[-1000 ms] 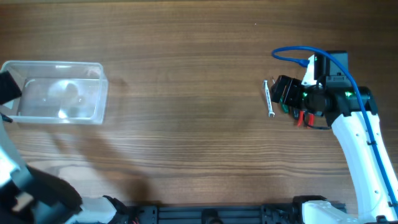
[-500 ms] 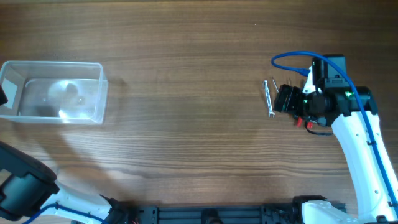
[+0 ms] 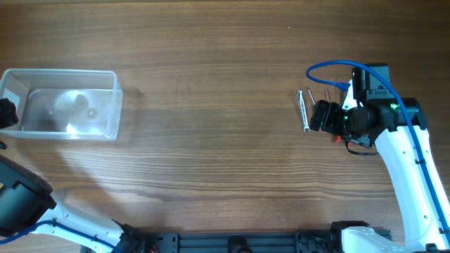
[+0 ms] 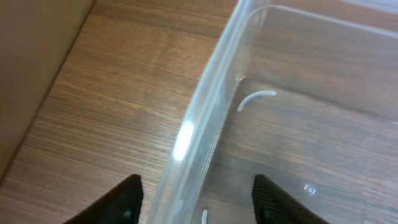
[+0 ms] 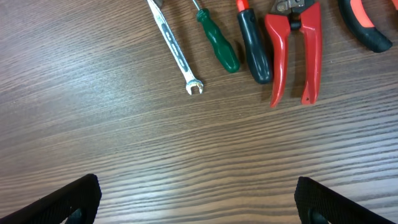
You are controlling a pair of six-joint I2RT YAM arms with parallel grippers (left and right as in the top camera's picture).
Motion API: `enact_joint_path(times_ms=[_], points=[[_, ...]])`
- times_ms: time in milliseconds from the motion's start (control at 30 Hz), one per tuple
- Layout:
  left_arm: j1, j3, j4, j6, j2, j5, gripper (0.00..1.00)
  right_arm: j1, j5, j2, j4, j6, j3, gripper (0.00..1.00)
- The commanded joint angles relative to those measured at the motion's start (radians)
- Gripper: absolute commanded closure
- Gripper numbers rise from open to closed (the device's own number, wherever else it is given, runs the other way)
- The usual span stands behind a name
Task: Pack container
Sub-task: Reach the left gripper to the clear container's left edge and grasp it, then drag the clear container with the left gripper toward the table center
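Observation:
The clear plastic container [image 3: 65,72] stands at the table's far left; it looks empty. My left gripper [image 3: 5,112] is at its left end, open. In the left wrist view the two fingers [image 4: 200,202] straddle the container's left wall [image 4: 205,118], one outside and one inside. My right gripper [image 3: 323,116] is open and empty at the far right, over bare wood [image 5: 199,205]. A little beyond its fingertips lies a row of hand tools. They are a silver wrench [image 5: 174,46], a green screwdriver [image 5: 217,37], a black-handled screwdriver [image 5: 254,43] and red pliers [image 5: 295,50].
A black and orange handle [image 5: 364,25] lies right of the pliers. From overhead, the wrench [image 3: 304,111] lies just left of the right gripper, and the other tools are mostly hidden under the arm. A brown wall [image 4: 31,74] borders the table's left edge.
My left arm has come down, and its gripper now sits at the container's left end. My right gripper has shifted slightly back toward me.

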Motion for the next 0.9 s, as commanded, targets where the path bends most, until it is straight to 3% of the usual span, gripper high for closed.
enact_joint_path(times_ms=[0, 233, 333, 567, 767, 867], points=[[0.004, 0.015, -0.017, 0.003, 0.012, 0.076, 0.66, -0.003, 0.014, 0.007, -0.003, 0.009, 0.015, 0.0], [0.003, 0.015, -0.126, -0.003, 0.012, 0.201, 0.96, -0.003, 0.014, 0.007, -0.003, 0.009, 0.015, 0.0], [-0.001, 0.015, -0.232, -0.003, 0.012, 0.288, 0.96, -0.003, 0.006, 0.007, -0.003, 0.009, 0.015, 0.0], [-0.077, 0.015, -0.428, -0.005, 0.011, 0.331, 0.96, -0.003, -0.024, 0.007, -0.02, 0.006, 0.015, 0.0], [-0.313, 0.015, -0.462, -0.031, 0.011, 0.172, 0.96, -0.003, -0.023, 0.007, -0.044, -0.021, 0.015, 0.0], [-0.48, 0.015, -0.431, -0.111, 0.006, 0.1, 0.96, -0.003, -0.023, 0.007, -0.045, -0.02, 0.015, 0.0]])
